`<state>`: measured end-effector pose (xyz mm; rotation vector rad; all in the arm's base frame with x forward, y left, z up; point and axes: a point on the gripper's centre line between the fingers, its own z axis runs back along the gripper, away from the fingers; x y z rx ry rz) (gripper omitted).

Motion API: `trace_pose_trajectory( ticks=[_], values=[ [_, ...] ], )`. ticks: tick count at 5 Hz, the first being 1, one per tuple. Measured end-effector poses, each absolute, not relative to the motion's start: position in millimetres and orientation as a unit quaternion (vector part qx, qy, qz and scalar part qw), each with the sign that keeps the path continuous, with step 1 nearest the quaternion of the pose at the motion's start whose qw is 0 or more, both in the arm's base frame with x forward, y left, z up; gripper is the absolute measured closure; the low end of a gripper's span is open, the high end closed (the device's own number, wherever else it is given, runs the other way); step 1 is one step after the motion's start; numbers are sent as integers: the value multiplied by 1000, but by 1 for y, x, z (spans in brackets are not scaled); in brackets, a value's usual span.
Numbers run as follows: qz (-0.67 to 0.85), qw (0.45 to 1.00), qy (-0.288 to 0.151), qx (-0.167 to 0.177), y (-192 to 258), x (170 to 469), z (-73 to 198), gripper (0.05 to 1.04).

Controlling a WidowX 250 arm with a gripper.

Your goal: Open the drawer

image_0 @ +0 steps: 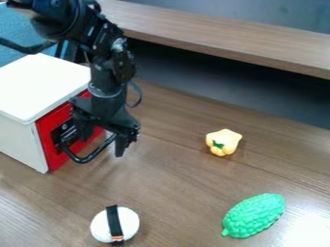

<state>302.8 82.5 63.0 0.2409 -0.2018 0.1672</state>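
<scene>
The gripper (pixel 102 144) hangs at the front of the white cabinet, left of the middle of the view, with its fingers spread apart. One finger is on the side toward the drawer and the other is farther right, beside the end of the black handle (pixel 85 159). Whether either touches the handle, I cannot tell. The handle is a bar that stands out from the red drawer front (pixel 50 132). This front looks flush with the cabinet (pixel 32 87), and the gripper and arm cover part of it.
On the brown table (pixel 174 183), a yellow pepper-like toy (pixel 226 140) lies right of the gripper. A green bumpy toy (pixel 254 215) is at the lower right, and a white oval with a black band (pixel 130 223) at the bottom. A wooden ledge (pixel 219 36) crosses the back.
</scene>
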Motion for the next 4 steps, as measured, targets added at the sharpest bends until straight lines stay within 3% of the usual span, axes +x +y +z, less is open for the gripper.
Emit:
trace_pose_trajectory(
  ticks=[3, 4],
  values=[
    [46, 987, -149, -35, 89, 299, 49, 85],
    [33, 985, -157, -64, 78, 298, 47, 85]
  ],
)
